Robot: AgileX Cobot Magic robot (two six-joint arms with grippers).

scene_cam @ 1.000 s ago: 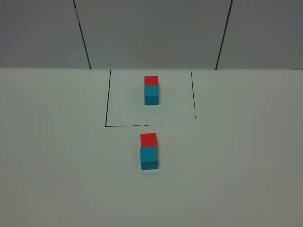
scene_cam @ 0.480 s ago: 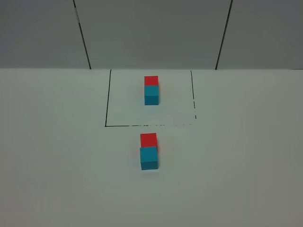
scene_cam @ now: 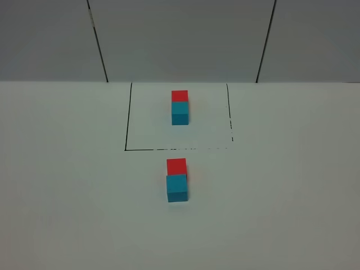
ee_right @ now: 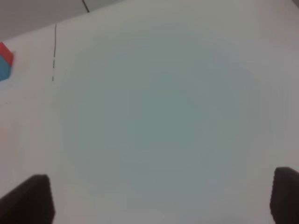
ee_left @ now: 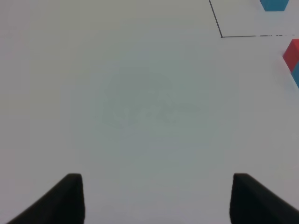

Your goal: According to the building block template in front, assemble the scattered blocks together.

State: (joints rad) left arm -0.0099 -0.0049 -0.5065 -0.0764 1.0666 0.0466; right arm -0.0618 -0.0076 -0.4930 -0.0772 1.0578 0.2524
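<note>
The building block template (scene_cam: 179, 107), a small red-over-blue bar, lies inside the black outlined rectangle (scene_cam: 125, 129) at the back. The scattered blocks sit just in front of the rectangle: the red cube (scene_cam: 176, 166) touches the cyan-blue cube (scene_cam: 177, 188) in front of it. Neither gripper shows in the exterior high view. The left gripper (ee_left: 156, 200) is open and empty over bare table, with the red cube (ee_left: 292, 53) at that view's edge. The right gripper (ee_right: 159, 196) is open and empty, with the template (ee_right: 4, 63) at that view's edge.
The white table (scene_cam: 67, 185) spreads wide around the blocks. A grey panelled wall (scene_cam: 180, 39) stands behind the table's back edge. The rectangle's corner line (ee_left: 221, 36) shows in the left wrist view.
</note>
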